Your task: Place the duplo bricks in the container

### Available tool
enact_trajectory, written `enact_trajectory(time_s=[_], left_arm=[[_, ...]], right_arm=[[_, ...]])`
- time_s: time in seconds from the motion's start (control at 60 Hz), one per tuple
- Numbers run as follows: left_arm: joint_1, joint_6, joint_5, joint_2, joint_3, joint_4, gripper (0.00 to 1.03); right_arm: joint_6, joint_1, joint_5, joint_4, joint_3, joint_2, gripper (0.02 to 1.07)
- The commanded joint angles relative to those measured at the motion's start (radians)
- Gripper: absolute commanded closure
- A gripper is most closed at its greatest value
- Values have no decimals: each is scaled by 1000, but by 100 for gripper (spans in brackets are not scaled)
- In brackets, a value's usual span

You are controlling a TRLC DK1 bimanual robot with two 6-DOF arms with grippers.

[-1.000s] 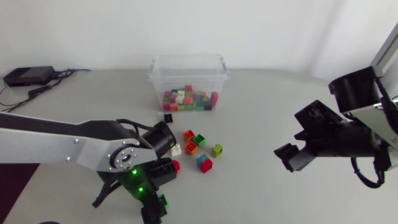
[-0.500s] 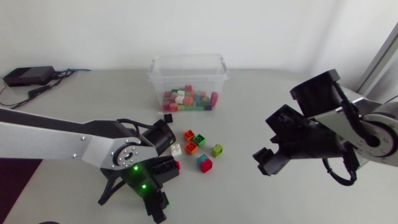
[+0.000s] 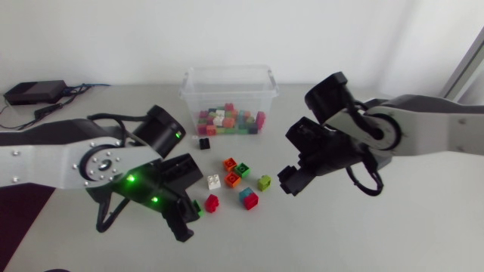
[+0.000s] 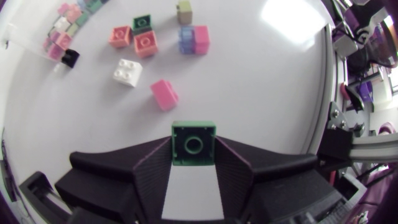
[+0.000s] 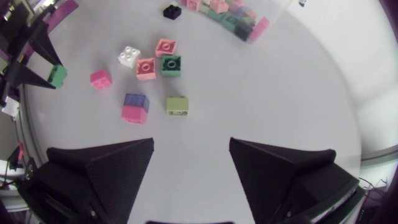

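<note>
Plastic should make the green brick (image 4: 194, 142) light, stiff and slick — best gripped across its flat side walls, as the left tool (image 4: 194, 150) pinches it, lower left of centre in the head view — while the right tool (image 5: 191, 155) hangs spread, the container (image 3: 227, 92) upper middle.

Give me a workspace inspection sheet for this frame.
Surface: light grey table, no spills seen.
Job's things: clear plastic container with many bricks inside; loose duplo bricks on the table in front of it; small green duplo brick held.
Clutter: flat black box at the far left corner.
Grippers: left gripper fingers shut on the green brick; right gripper fingers open, empty, near the loose bricks.
Cables: black cable beside the box.
Surroundings: white wall behind the table, metal frame and equipment beyond its edge.
</note>
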Motion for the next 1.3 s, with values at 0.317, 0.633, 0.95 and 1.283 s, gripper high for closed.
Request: enact_trajectory(time_s=[0.317,0.633,0.95,1.283], left_arm=[[145,25,22,-89,185,24,71],[204,1,53,-24,303,116,71],[257,-35,79,46,386,209,71],[285,-67,96,103,430,301,70]], right_arm=[[30,34,-27,-7,170,332,19],[22,38,-27,-67,303,458,22],[25,47,-25,-124,388,539,33],[32,61,-20,-162,415,596,56]])
